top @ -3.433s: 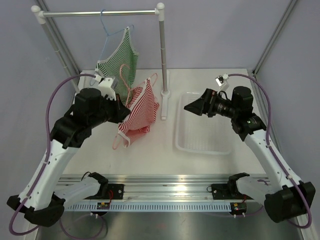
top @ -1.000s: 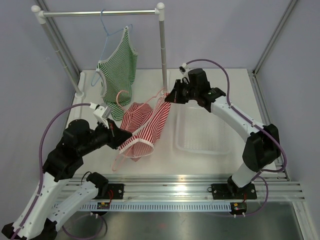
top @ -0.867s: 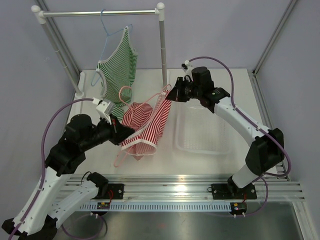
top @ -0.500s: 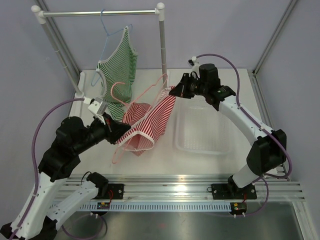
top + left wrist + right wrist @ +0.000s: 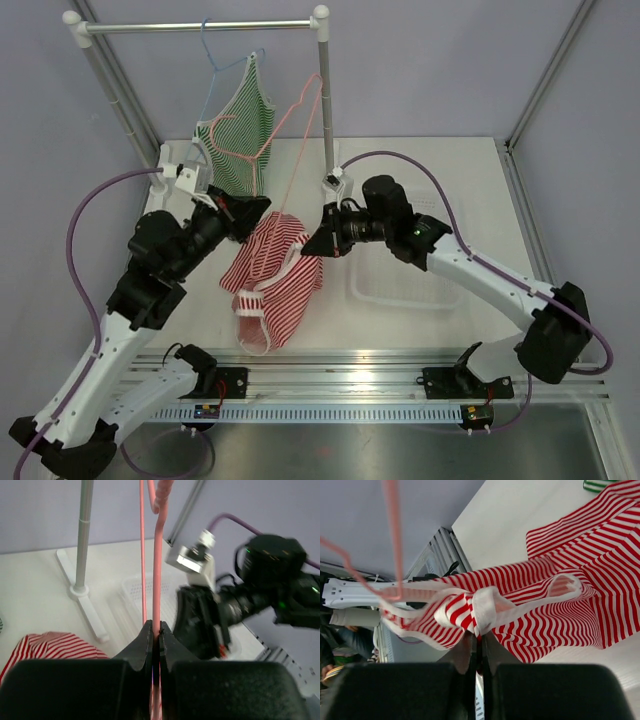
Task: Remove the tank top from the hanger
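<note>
The red-and-white striped tank top (image 5: 272,285) hangs bunched below the arms, its hem near the table. My right gripper (image 5: 309,246) is shut on a white-edged fold of this tank top (image 5: 560,615), right at the fingertips (image 5: 479,636). My left gripper (image 5: 260,204) is shut on the pink hanger (image 5: 300,105), which stands raised above the garment; the jaws pinch its wire (image 5: 155,629). In the right wrist view a white strap lies against the hanger's (image 5: 394,540) lower end; I cannot tell whether it is still hooked there.
A green striped tank top (image 5: 240,120) hangs on a blue hanger from the rack's rail (image 5: 200,25). The rack's right post (image 5: 325,110) stands just behind the pink hanger. A white mesh basket (image 5: 400,290) sits under the right arm.
The left gripper has lifted the pink hanger up and back. The right gripper has pulled the tank top forward and down, so the garment now hangs below the hanger.
</note>
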